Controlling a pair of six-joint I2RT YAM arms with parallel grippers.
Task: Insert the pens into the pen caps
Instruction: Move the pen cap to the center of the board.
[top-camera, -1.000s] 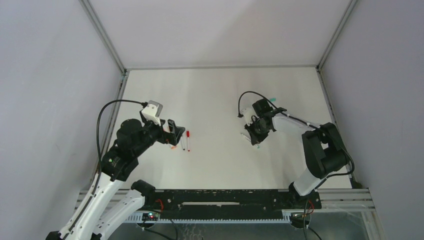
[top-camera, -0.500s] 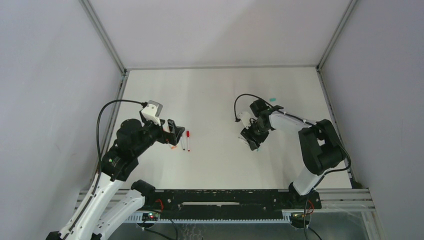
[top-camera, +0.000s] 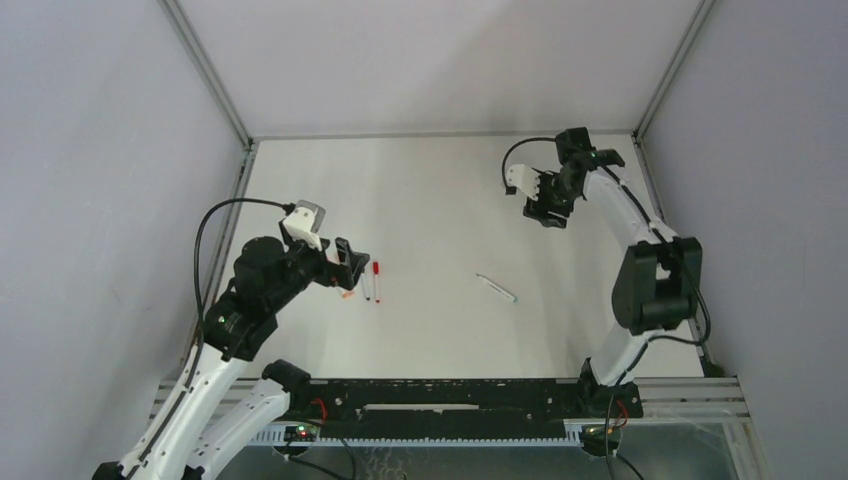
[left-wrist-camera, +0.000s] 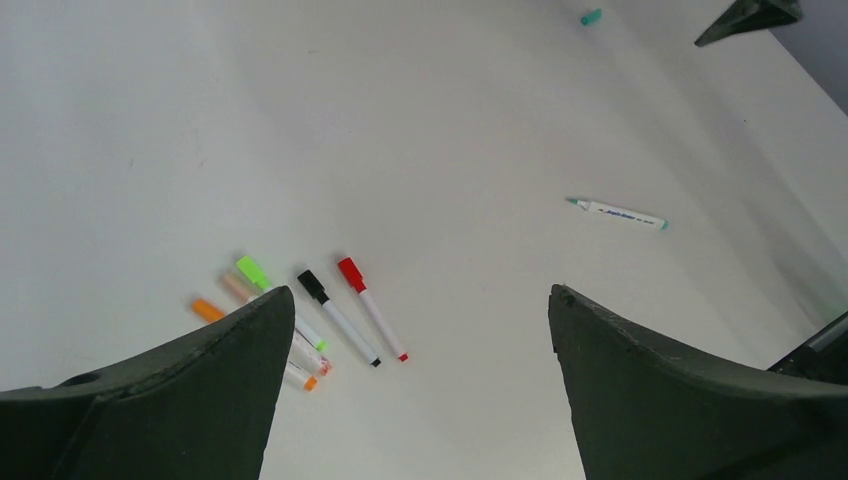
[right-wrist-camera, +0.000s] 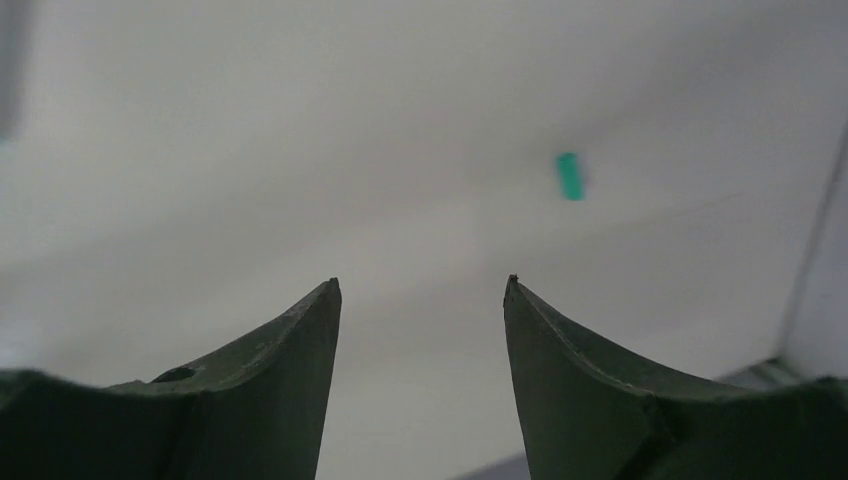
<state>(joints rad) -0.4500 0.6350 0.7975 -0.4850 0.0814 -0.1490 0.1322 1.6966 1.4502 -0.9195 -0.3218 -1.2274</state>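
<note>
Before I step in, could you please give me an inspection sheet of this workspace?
Surface: white table, no spills seen.
Job's things: teal pen lies alone mid-table, tip bare; teal cap lies apart at the far right; red pen, black pen, green pen and orange-ended pens lie clustered together.
Clutter: nothing seen.
Hands: left hand open, empty, by the cluster; right hand open, empty, facing the teal cap.
Cables: black cable loops off the left wrist; second black cable off the right wrist.
Surroundings: grey walls, metal frame posts.
</note>
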